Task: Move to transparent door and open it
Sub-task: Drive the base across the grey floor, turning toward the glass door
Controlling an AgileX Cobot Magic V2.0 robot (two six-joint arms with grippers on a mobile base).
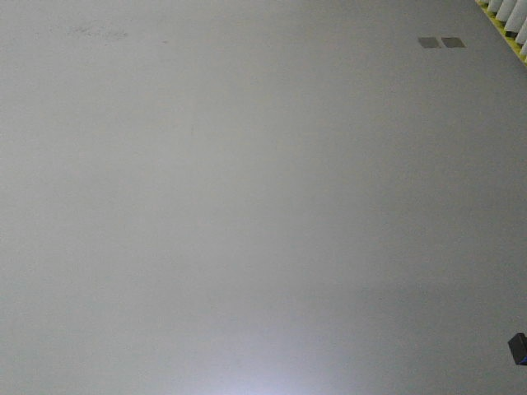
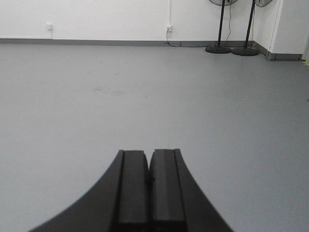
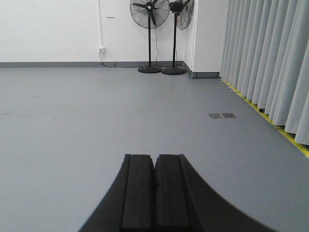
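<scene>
Both closed, left tool [image 2: 148, 157], right tool [image 3: 154, 159], grey floor [image 1: 247, 206]

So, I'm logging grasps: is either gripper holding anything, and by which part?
Nothing is held. The left gripper and the right gripper are both shut with nothing between their jaws, above the grey floor.

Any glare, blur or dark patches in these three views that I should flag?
Front view: soft and grainy, with pale glare on the floor at bottom centre. Left wrist view: evenly lit, the left gripper a near-black, featureless shape. Right wrist view: sharpest, fans and curtain crisp.
</scene>
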